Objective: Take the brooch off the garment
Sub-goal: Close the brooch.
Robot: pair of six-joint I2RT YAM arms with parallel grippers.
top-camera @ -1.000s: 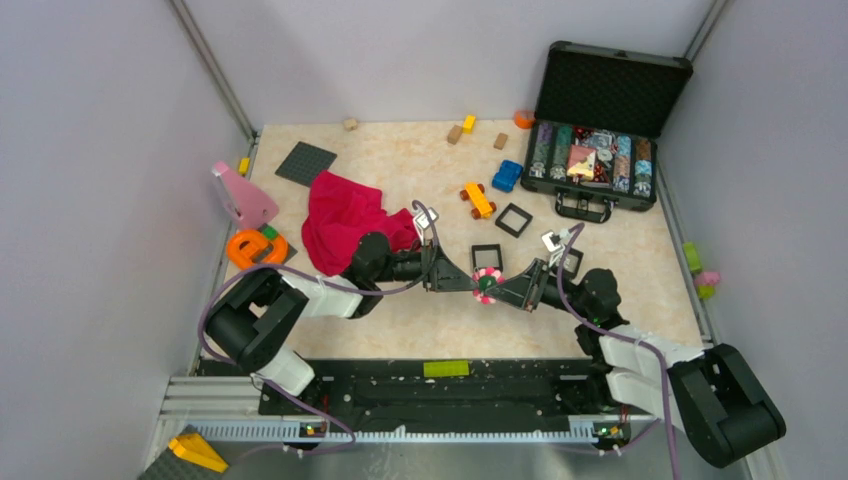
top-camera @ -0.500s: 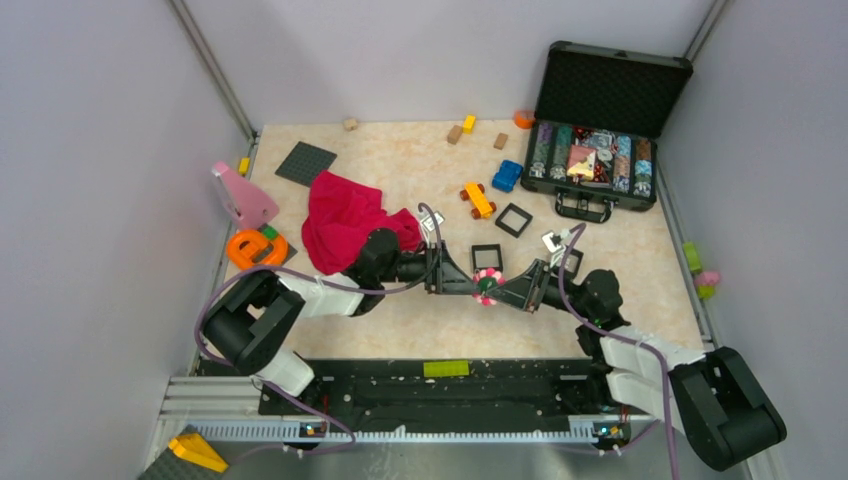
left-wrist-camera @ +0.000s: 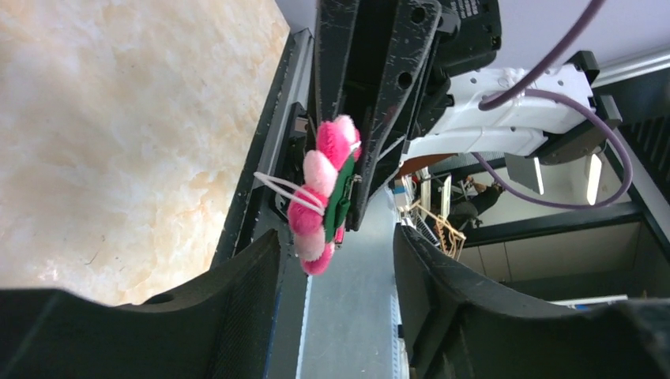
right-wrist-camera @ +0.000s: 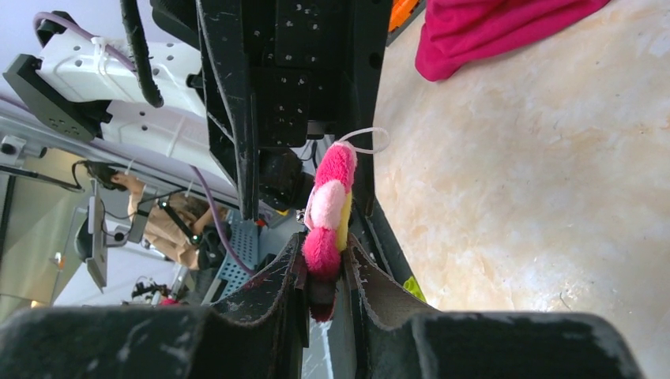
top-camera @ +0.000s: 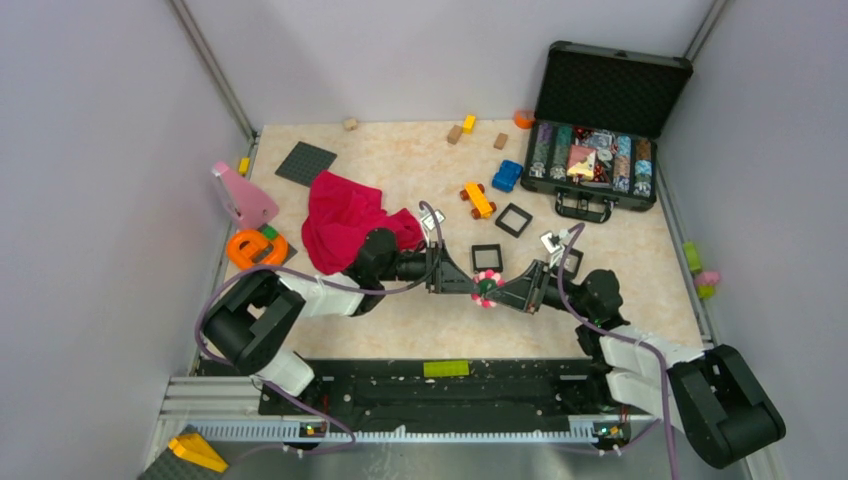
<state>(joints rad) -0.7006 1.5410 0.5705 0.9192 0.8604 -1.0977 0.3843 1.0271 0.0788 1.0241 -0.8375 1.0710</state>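
The brooch (top-camera: pixel 486 288), a fluffy pink-and-white flower disc, hangs above the table between my two grippers. My right gripper (top-camera: pixel 497 292) is shut on its lower edge; the right wrist view shows the brooch (right-wrist-camera: pixel 328 209) pinched edge-on between both jaws of that gripper (right-wrist-camera: pixel 324 264). My left gripper (top-camera: pixel 466 285) faces it from the left and stands open. In the left wrist view the brooch (left-wrist-camera: pixel 324 189) sits just beyond the left gripper (left-wrist-camera: pixel 336 253) and touches neither finger. The garment (top-camera: pixel 345 222), a crumpled magenta cloth, lies on the table behind the left arm, apart from the brooch.
Two black square frames (top-camera: pixel 487 257) (top-camera: pixel 513 219) lie just behind the grippers. An orange toy car (top-camera: pixel 478 200) and a blue one (top-camera: pixel 507 176) sit further back. An open black case (top-camera: pixel 600 150) stands at the back right, an orange ring toy (top-camera: pixel 256 248) at the left edge.
My left gripper's jaws have spread wider near the brooch, which stays in the right gripper. Both arms have hardly shifted.
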